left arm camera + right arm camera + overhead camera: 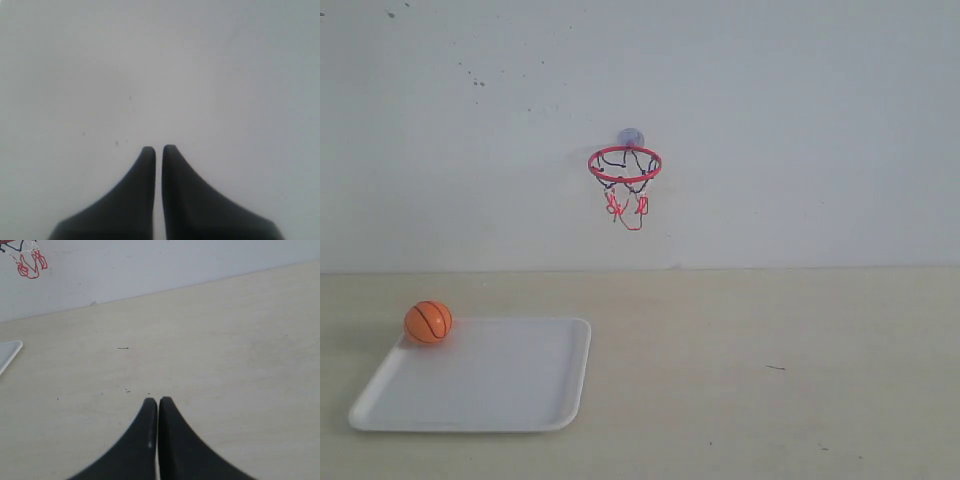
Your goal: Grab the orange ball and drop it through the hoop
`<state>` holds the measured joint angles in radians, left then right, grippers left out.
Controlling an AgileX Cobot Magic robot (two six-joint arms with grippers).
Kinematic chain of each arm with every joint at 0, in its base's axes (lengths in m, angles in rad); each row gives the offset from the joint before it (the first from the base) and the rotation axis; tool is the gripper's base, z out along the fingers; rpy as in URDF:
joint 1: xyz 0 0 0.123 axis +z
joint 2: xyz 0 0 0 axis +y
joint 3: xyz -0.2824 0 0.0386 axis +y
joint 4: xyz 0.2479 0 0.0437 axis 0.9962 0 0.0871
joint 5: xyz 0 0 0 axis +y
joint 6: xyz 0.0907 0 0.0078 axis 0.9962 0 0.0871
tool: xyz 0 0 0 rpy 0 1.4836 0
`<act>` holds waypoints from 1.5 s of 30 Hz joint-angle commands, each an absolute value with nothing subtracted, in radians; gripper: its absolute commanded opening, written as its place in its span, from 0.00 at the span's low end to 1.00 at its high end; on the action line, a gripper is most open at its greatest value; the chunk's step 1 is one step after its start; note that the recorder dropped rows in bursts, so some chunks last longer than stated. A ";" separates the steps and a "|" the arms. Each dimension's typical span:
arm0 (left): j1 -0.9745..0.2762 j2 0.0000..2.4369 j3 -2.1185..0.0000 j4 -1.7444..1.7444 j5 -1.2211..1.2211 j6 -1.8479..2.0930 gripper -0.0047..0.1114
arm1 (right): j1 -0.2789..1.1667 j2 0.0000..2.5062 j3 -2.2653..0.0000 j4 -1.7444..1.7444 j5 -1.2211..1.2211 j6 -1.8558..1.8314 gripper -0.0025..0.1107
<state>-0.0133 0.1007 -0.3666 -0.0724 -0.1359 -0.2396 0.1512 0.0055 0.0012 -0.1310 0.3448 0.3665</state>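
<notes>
The orange ball (428, 322) rests in the far left corner of a white tray (510, 390) on the table. The hoop (625, 165) with its red ring and string net hangs on the back wall, held by a suction cup. Neither arm shows in the exterior view. My left gripper (158, 148) is shut with nothing between its black fingers and faces a plain pale surface. My right gripper (158, 400) is shut and empty above the bare tabletop. In the right wrist view the hoop's net (27, 260) shows at one corner.
The beige table (770, 370) spreads to the right of the tray. The white wall (800, 130) stands behind it. A corner of the tray (7, 352) shows at the edge of the right wrist view.
</notes>
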 commanded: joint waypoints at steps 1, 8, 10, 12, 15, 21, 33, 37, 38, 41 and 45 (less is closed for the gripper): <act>-0.021 0.358 -0.422 -0.124 -0.096 -0.262 0.08 | 0.149 0.000 0.000 -0.139 0.335 0.359 0.02; -0.021 0.885 -0.703 -0.078 0.094 -0.194 0.08 | 0.149 0.000 0.000 -0.139 0.335 0.359 0.02; -0.021 1.036 -0.819 -0.078 0.181 -0.125 0.08 | 0.149 0.000 0.000 -0.139 0.335 0.359 0.02; -0.021 1.180 -0.924 -0.078 0.231 -0.104 0.08 | 0.149 0.000 0.000 -0.139 0.335 0.359 0.02; -0.021 1.381 -1.072 -0.078 0.280 -0.082 0.08 | 0.149 0.000 0.000 -0.139 0.335 0.359 0.02; -0.021 1.729 -1.378 -0.078 0.478 0.009 0.08 | 0.149 0.000 0.000 -0.139 0.335 0.359 0.02; -0.021 2.083 -1.645 -0.059 0.608 0.051 0.53 | 0.149 0.000 0.000 -0.139 0.335 0.359 0.02; -0.021 2.134 -1.678 -0.059 0.594 0.091 0.63 | 0.149 0.000 0.000 -0.139 0.335 0.359 0.02; -0.021 2.142 -1.685 -0.059 0.594 0.091 0.64 | 0.149 0.000 0.000 -0.139 0.335 0.359 0.02; -0.021 2.171 -1.706 -0.059 0.599 0.091 0.64 | 0.149 0.000 0.000 -0.139 0.335 0.359 0.02; -0.021 2.215 -1.719 -0.077 0.621 0.098 0.64 | 0.149 0.000 0.000 -0.139 0.335 0.359 0.02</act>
<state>-0.0133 2.1969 -1.7106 -0.0642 0.6035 0.0904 0.1512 0.0055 0.0012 -0.1310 0.3448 0.3665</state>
